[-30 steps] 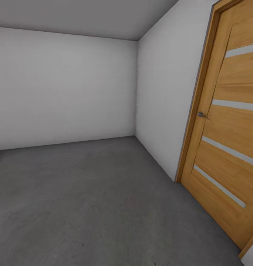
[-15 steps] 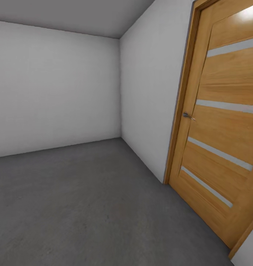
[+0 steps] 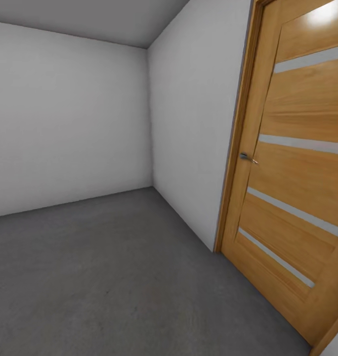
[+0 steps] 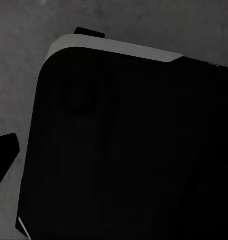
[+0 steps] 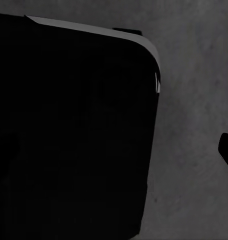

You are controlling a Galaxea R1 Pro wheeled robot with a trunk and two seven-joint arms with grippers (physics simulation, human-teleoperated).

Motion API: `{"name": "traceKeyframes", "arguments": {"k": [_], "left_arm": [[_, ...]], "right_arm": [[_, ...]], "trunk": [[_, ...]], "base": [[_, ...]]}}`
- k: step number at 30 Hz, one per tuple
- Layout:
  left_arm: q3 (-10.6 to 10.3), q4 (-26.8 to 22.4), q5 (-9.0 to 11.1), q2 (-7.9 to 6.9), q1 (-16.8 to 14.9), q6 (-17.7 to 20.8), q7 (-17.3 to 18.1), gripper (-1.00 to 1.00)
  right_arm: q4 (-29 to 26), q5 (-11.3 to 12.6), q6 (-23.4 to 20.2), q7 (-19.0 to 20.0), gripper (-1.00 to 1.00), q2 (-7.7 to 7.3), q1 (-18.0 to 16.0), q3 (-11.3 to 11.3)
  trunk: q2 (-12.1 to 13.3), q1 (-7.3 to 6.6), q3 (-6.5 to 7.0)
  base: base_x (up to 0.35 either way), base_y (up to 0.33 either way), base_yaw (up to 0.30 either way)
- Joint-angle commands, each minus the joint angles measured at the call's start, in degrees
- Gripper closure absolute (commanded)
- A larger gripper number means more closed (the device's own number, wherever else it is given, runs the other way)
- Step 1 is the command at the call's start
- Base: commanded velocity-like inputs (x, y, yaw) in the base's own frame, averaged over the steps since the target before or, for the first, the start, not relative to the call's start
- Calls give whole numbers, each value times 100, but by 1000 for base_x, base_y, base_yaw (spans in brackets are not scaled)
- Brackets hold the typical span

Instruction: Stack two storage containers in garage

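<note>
Garage floor (image 3: 114, 277) is dark grey concrete, meeting plain light grey walls (image 3: 65, 123). Beside the right wall stands a wooden door (image 3: 292, 173) with a metal handle (image 3: 247, 157). Gripper states cannot be told from either wrist view.

Head view: faces a room corner, looking slightly down over grey floor (image 3: 114, 277); wooden door (image 3: 297, 173) close, right of frame. Both wrist views: look down, very near a black robot body (image 4: 129, 150); grey floor shared by all views.

Floor (image 3: 114, 277) ahead — door (image 3: 297, 173) at right, walls (image 3: 65, 118) behind.
</note>
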State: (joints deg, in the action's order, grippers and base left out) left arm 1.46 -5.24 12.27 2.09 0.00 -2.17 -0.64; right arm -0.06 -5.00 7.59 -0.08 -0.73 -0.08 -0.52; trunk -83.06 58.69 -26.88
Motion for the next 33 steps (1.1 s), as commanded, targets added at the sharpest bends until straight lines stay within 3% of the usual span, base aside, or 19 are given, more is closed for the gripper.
{"name": "traceKeyframes", "arguments": {"k": [1,33], "left_arm": [[12,-3,21,2,0,-11,-7,-100],[12,-3,21,3,0,-11,-7,-100]], "right_arm": [[-1,-52,11,-1,-100,-3,-1,0],[6,-38,25,-1,-100,36,-1,8]], "trunk": [[-2,3,-5],[-2,3,-5]], "base": [[323,160,-6],[323,173,-19]]}}
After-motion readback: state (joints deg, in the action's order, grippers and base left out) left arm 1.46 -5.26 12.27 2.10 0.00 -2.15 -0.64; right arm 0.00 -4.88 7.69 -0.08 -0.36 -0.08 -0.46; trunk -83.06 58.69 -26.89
